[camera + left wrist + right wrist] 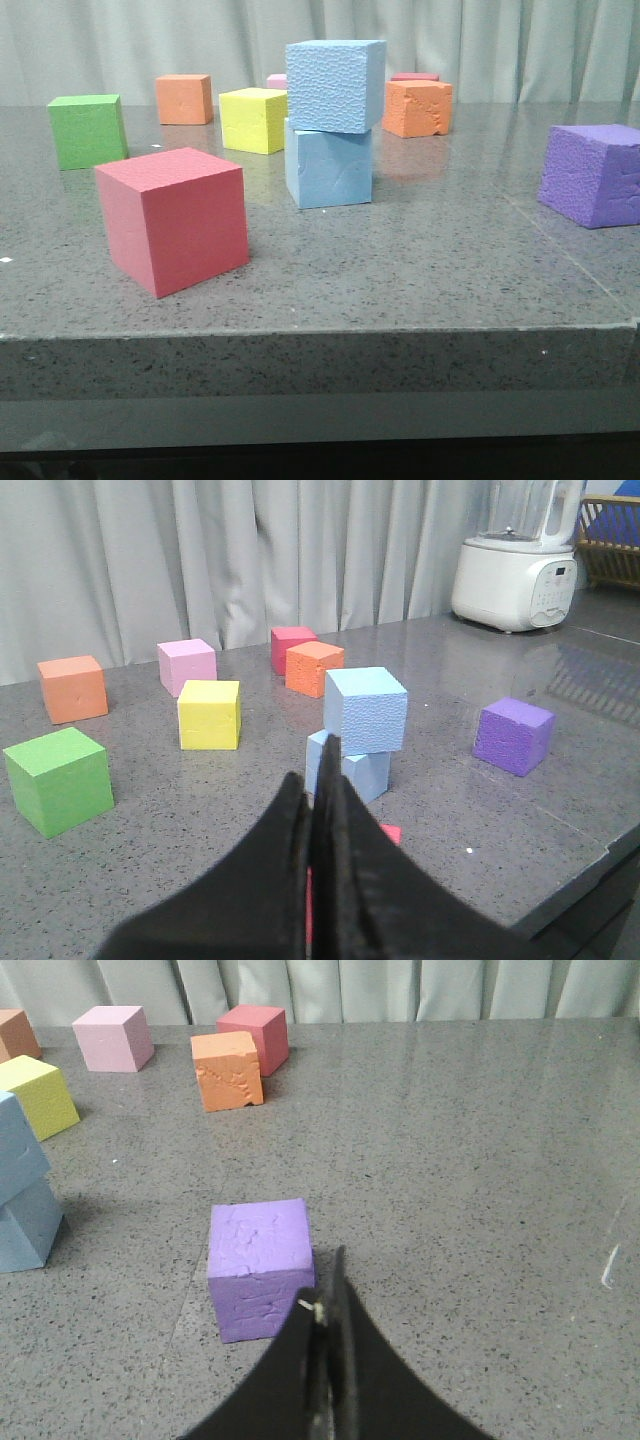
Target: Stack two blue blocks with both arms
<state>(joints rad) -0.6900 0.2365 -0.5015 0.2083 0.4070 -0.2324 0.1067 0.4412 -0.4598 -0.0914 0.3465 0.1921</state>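
Observation:
The pebbly blue block [335, 85] rests on top of the smoother blue block [330, 168] at the table's middle, turned a little askew. The stack also shows in the left wrist view, pebbly block [366, 710] over smoother block [350, 770], and at the edge of the right wrist view [22, 1195]. My left gripper [318, 780] is shut and empty, well back from the stack. My right gripper [325, 1295] is shut and empty, in front of the purple cube [260, 1265]. Neither gripper shows in the front view.
A red cube [173, 218] sits front left, a green cube [88, 130] far left, a yellow cube [254, 119] and orange cubes [184, 98] [418, 107] behind the stack, the purple cube [592, 174] right. A white blender [515, 555] stands far off.

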